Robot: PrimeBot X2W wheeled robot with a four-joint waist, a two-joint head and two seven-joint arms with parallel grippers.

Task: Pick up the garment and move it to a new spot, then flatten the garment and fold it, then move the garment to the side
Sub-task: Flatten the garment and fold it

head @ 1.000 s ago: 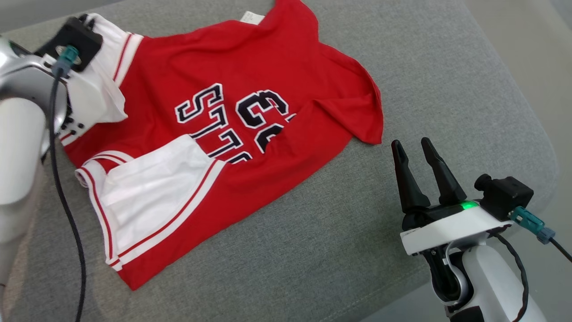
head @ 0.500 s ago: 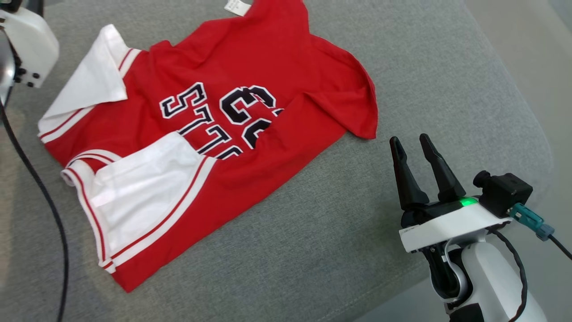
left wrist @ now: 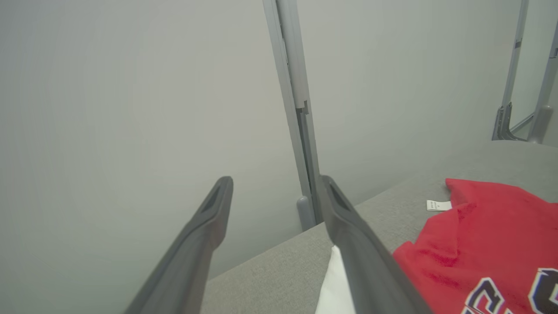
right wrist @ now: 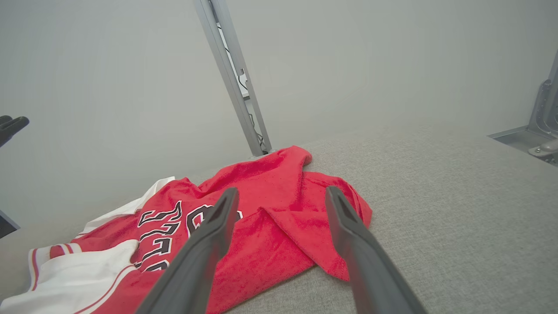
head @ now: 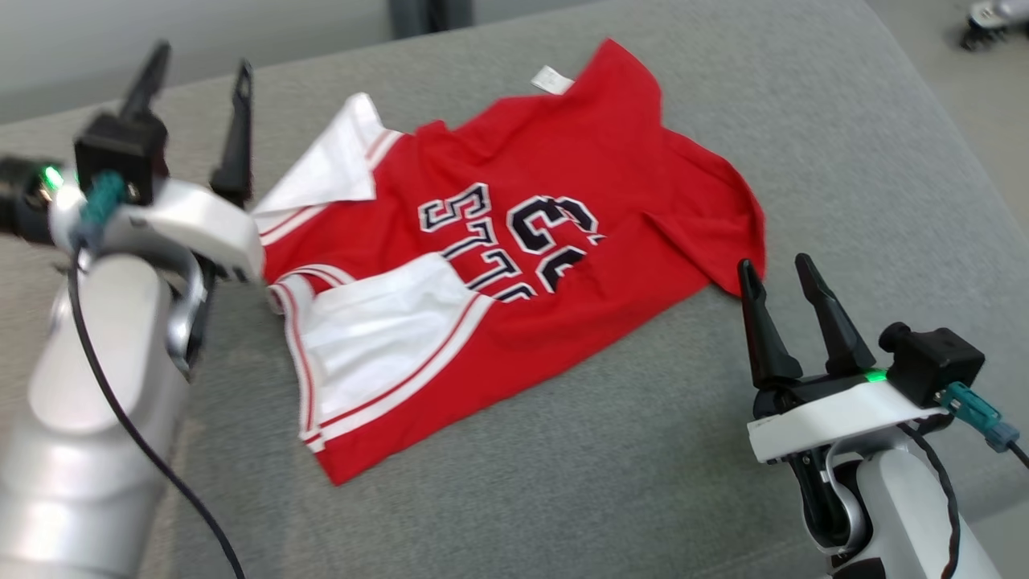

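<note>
Where the garment (head: 563, 161) lies: mid-way across the grey padded surface (head: 643, 450), nearer its far edge, with nothing holding it.
Left end effector (head: 201, 60): fingers apart and empty, raised just beside the far white sleeve (head: 330, 169), pointing toward the wall (left wrist: 130, 87).
Right end effector (head: 776, 264): fingers apart and empty, near the garment's red right corner; it is raised clear of the cloth.
Done, as you can judge: the garment is set down and let go. The near white sleeve (head: 378, 338) is turned in over the print, and the right side is lapped over the body.
Left to do: the laps are skewed and wrinkled, so flattening and folding look unfinished. The move to the side is not yet done.
Edges: the neck label (head: 551, 79) sits close to the far edge, with a metal post (left wrist: 292, 87) just beyond. The near right corner of the surface rounds off beside your right arm.
Open room: bare surface runs wide on the right and along the near side. The left side is tighter, taken up by your left arm.
</note>
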